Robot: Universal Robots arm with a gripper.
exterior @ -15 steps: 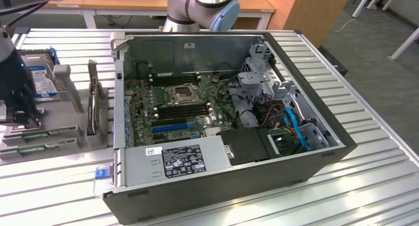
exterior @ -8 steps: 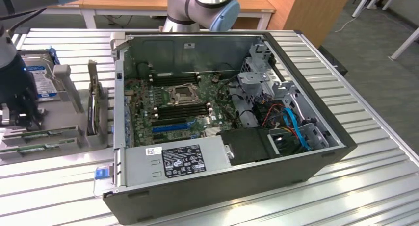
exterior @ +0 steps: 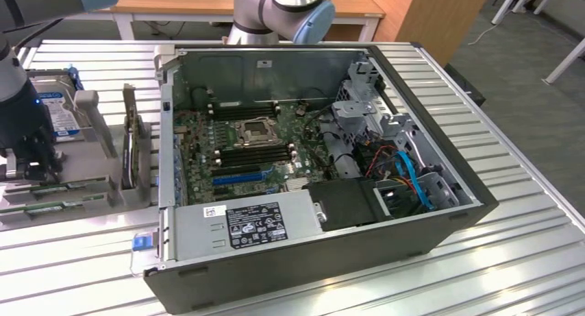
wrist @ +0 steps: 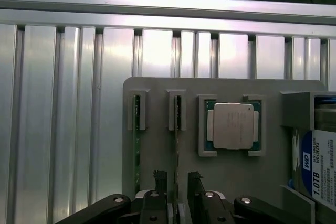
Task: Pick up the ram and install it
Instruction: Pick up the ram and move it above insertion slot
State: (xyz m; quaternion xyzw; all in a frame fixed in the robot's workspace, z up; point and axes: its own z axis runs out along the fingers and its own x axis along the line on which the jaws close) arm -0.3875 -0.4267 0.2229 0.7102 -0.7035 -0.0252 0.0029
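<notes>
The tool (wrist: 177,178) points straight down on a vertical arm at the exterior view's left, over a gray holder tray (wrist: 231,174). Its two fingers (wrist: 160,179) are spread apart, released, standing either side of the ram (wrist: 177,142) without pinching it. The ram lies on edge in its tray slot, with a second green stick (wrist: 136,145) in the slot beside it. Also on the tray are a square silver CPU chip (wrist: 233,125) and a hard drive (wrist: 321,174). An upright expansion card (exterior: 134,148) stands in the tray's end nearest the open computer case (exterior: 439,216) on the ribbed metal tabletop (wrist: 63,103).
</notes>
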